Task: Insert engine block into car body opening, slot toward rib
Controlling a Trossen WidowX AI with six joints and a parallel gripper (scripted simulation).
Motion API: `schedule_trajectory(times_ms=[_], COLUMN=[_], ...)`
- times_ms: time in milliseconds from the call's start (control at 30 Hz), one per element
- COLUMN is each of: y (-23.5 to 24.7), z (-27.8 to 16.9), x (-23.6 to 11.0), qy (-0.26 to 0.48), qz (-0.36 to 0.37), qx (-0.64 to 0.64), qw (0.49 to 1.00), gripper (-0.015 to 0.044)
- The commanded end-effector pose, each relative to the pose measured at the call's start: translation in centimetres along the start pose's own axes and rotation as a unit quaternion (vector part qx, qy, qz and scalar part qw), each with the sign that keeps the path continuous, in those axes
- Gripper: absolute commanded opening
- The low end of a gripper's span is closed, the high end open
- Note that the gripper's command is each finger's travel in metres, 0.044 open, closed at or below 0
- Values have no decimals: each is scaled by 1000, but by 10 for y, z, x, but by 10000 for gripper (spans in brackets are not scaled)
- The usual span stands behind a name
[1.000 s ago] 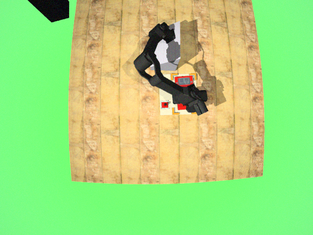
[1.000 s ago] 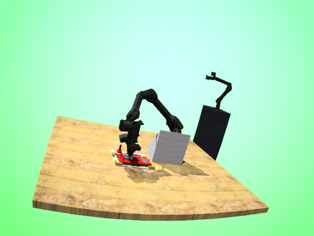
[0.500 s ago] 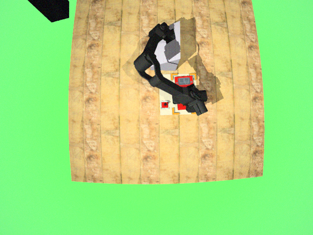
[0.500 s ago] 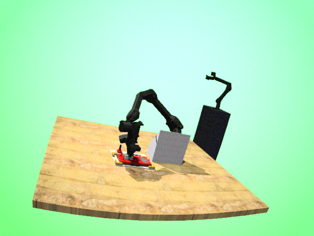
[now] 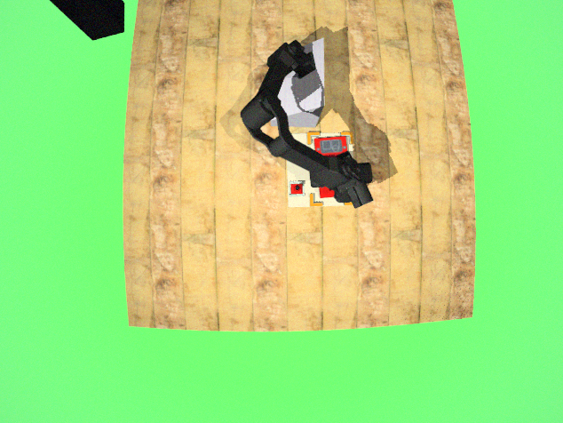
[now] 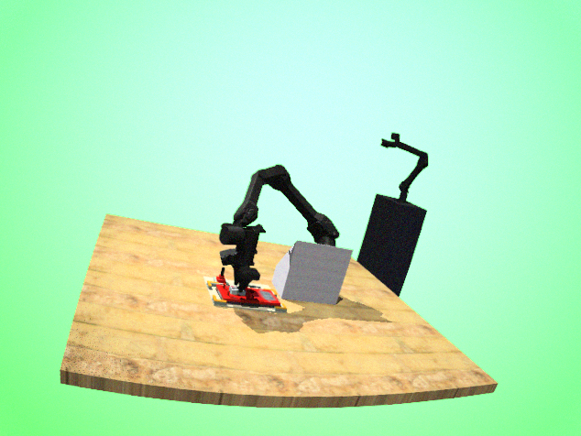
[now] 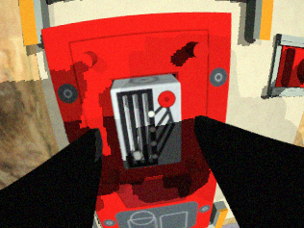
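Observation:
The grey engine block (image 7: 146, 121) sits in the opening of the red car body (image 7: 128, 44) (image 5: 318, 144) (image 6: 256, 296), its ribbed top and red dot showing. My gripper (image 7: 148, 129) (image 6: 240, 285) is open. Its two black fingers stand on either side of the block, with a gap showing on each side. In the overhead view my wrist (image 5: 357, 175) covers the block.
A small red part (image 7: 291, 66) (image 5: 297, 187) sits on the board beside the car body. A grey box (image 5: 305, 98) (image 6: 312, 272) stands close behind at my arm's base. A black pedestal (image 6: 391, 241) (image 5: 91, 15) with a second arm (image 6: 412, 164) stands off the table's back corner.

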State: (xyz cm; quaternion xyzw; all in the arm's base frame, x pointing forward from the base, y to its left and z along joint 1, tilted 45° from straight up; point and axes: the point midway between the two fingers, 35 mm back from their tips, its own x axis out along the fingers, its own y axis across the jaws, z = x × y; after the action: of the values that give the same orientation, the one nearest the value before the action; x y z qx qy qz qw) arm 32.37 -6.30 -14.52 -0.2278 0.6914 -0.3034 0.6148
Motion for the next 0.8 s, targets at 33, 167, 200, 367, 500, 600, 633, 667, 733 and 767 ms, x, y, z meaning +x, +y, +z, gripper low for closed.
schedule_trajectory(times_ms=[33, 167, 200, 367, 500, 600, 633, 667, 733, 767], y=[0, 0, 0, 0, 0, 0, 0, 0, 0, 0], z=[0, 0, 0, 0, 0, 0, 0, 0, 0, 0], x=[0, 0, 0, 0, 0, -14, -14, -14, -14, -14], qy=[0, 0, 0, 0, 0, 0, 0, 0, 0, 0], qz=[0, 0, 0, 0, 0, -1, -1, -1, -1, -1], qx=[0, 0, 0, 0, 0, -2, -2, -2, -2, -2], qw=[1000, 1000, 1000, 1000, 1000, 1000, 1000, 1000, 1000, 1000], gripper=[368, 440, 440, 440, 440, 440, 440, 440, 414, 387])
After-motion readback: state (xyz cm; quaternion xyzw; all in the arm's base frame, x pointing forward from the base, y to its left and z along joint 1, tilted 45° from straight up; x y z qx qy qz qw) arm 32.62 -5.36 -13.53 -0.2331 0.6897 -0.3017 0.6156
